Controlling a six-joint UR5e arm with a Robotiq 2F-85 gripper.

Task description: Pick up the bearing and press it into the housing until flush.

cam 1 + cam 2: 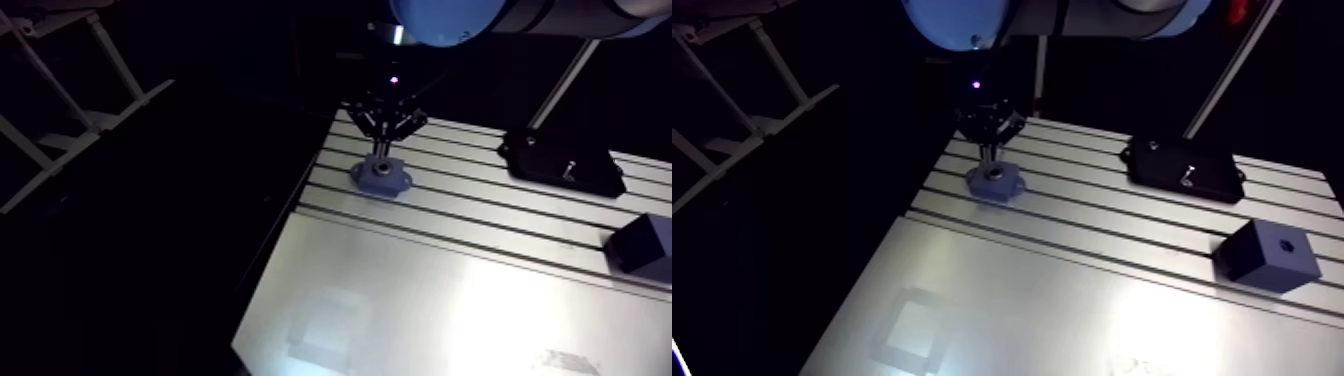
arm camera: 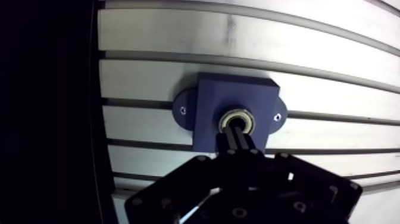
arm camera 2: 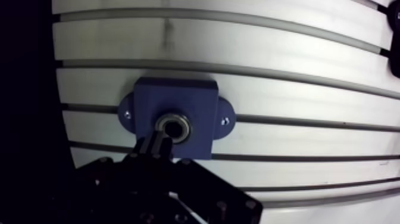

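No legible text, number or brand is recorded in either view. In the arm view a faint pale mark [image 1: 1134,364] is noted on the table [image 1: 1072,290] by its near edge, but it is too blurred to be read, and whether it is lettering cannot be told. The housing [image 2: 238,92] and the bearing [image 2: 238,114] in its bore are seen close in the wrist view, and nothing readable is made out on them.
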